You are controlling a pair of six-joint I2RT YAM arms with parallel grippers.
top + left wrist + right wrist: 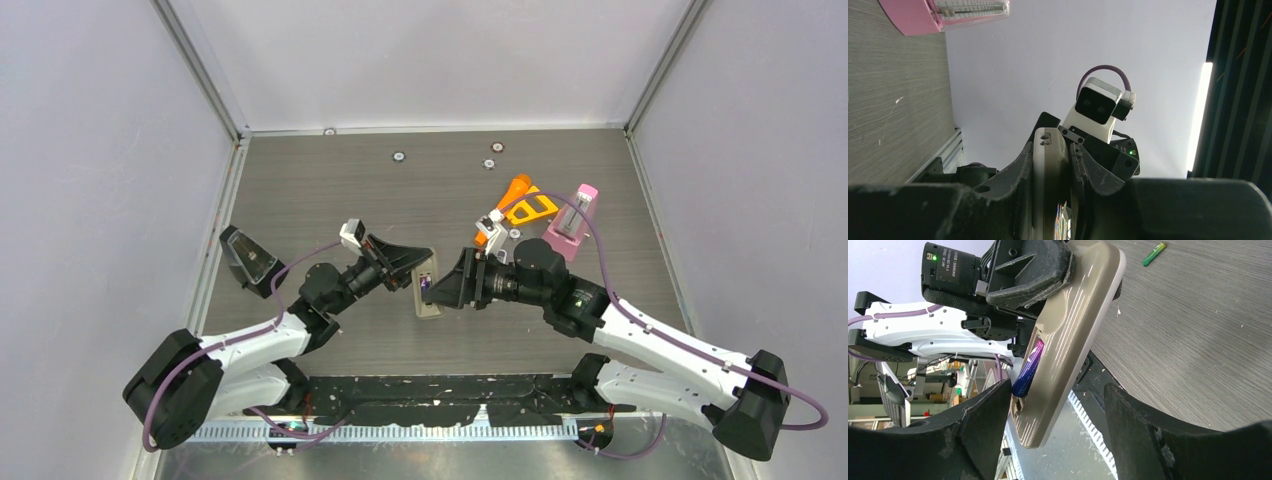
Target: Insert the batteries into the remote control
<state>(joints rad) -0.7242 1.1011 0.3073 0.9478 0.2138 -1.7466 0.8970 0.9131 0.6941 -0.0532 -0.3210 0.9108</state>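
Observation:
My left gripper [418,270] is shut on the beige remote control [428,290] and holds it on edge above the table. In the left wrist view the remote control [1048,170] is clamped between the two fingers of the left gripper [1053,172]. A purple battery [1027,367] lies in the remote control's [1073,335] open compartment, its lower end sticking out. My right gripper [1055,412] is open, its jaws astride the remote's free end; the left finger [983,430] is close beside the purple battery. A green battery [1153,253] lies on the table beyond.
An orange-and-yellow object [525,205] and a pink device [572,222] lie at the back right of the table. A black wedge-shaped object [248,257] sits at the left edge. Enclosure walls stand on three sides.

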